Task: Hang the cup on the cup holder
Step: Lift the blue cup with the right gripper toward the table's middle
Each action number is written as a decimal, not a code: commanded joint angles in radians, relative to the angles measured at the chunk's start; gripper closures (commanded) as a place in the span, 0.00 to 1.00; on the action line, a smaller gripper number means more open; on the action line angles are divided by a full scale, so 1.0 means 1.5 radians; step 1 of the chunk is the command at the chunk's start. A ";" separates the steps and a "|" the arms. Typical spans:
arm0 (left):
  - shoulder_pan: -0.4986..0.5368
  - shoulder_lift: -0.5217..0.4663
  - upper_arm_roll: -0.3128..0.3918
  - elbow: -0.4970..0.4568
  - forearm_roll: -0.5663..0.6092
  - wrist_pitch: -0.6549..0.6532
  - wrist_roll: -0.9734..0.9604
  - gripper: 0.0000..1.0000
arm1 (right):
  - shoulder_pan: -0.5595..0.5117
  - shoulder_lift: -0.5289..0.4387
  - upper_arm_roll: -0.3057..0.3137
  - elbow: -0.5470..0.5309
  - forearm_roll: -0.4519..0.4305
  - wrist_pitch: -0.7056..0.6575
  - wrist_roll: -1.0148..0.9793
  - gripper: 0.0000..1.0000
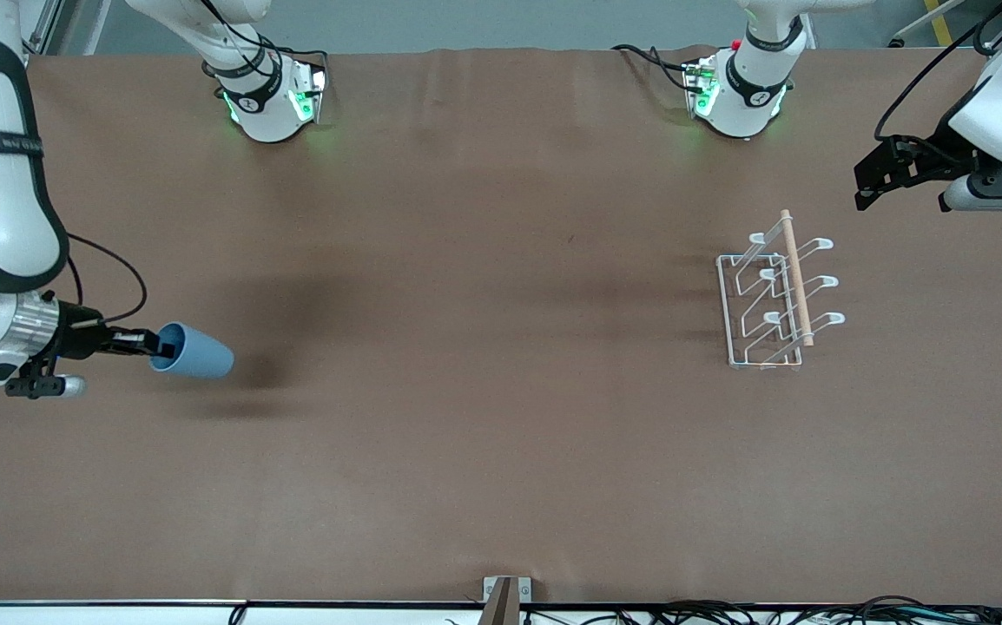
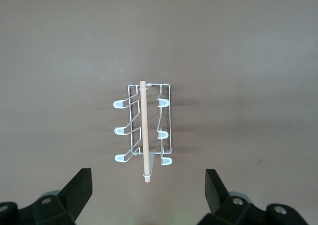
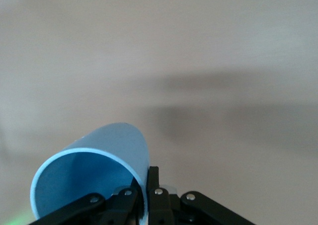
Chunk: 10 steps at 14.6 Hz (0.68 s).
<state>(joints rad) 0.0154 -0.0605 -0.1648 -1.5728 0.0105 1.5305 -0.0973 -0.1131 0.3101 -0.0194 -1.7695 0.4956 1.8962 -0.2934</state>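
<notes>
Blue and smooth, the cup [image 1: 194,351] is held up in the air by the right gripper [image 1: 156,345], over the brown surface [image 1: 484,434] at the right arm's end. It is roughly upright but tilted, with its wide mouth toward the gripper and its small bottom pointing down. The jaws are pinched on the rim, one finger inside the cup and one outside, as the right wrist view shows [image 3: 94,175]. The cup holder [image 1: 774,299] stands well apart from the cup, toward the left arm's end. It is a white wire rack with looped prongs and a wooden rod [image 1: 796,278] along the top. No cup hangs on it yet. The left gripper [image 2: 149,185] waits above the rack with its jaws wide open and holds nothing. I think the trip across is the tricky part. The grip is only on a thin bit of the rim, so the cup could slip or tip if the arm moves fast. The cup mouth must also slide over one prong just right. If it comes in crooked, it could bump the light rack and push it away, or drop off.
</notes>
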 commanded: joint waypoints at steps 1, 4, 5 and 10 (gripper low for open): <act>0.000 0.006 -0.004 0.018 -0.008 -0.005 0.009 0.00 | 0.021 -0.043 0.013 -0.015 0.088 -0.046 0.004 0.98; -0.001 0.007 -0.005 0.021 -0.008 -0.005 0.010 0.00 | 0.093 -0.060 0.014 0.017 0.138 -0.075 0.135 1.00; -0.003 0.006 -0.005 0.021 -0.008 -0.005 0.009 0.00 | 0.120 -0.066 0.014 0.025 0.140 -0.076 0.186 1.00; -0.019 0.006 -0.007 0.021 -0.030 -0.005 0.010 0.00 | 0.204 -0.067 0.014 0.032 0.272 -0.112 0.218 1.00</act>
<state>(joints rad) -0.0080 -0.0605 -0.1745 -1.5639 -0.0178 1.5306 -0.0969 0.1740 0.2179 0.0117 -1.7123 0.8399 1.7513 0.0251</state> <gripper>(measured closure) 0.000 0.952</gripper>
